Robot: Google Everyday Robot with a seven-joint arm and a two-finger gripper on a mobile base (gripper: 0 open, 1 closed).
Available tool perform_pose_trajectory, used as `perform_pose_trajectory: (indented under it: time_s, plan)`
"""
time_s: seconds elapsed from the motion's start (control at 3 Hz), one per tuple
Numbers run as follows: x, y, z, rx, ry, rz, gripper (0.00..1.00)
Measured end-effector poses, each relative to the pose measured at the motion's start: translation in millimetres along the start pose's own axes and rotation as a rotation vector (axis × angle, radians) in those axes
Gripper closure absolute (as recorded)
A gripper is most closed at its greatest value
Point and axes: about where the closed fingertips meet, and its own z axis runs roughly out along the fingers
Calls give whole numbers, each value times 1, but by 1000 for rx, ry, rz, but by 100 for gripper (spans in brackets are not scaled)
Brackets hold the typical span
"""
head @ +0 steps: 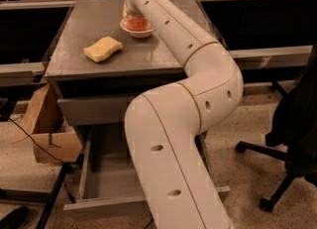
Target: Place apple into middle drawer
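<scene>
Gripper (129, 11) above apple (137, 23) — in white bowl (139, 34)

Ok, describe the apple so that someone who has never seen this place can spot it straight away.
Start at the grey cabinet top behind the white robot arm; on its far half sits a small white bowl, with the claw just above it. The apple is the round red-orange thing in that bowl, unlike the flat yellow sponge lying bare on the top nearby.

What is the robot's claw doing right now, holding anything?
Gripper: down at the small white bowl that holds the round red-orange apple; open, closed or holding cannot be told.
</scene>
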Motion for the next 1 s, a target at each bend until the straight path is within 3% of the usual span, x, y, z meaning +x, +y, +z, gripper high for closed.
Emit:
perform_pose_trajectory:
  time_s: [0.33, 0.67, 1.0]
  plan:
    - [-1, 0, -1, -5, -2, 0, 65]
    - [-4, -1, -4, -13, -10, 0, 96]
    - [-9, -2, -8, -14, -24, 0, 100]
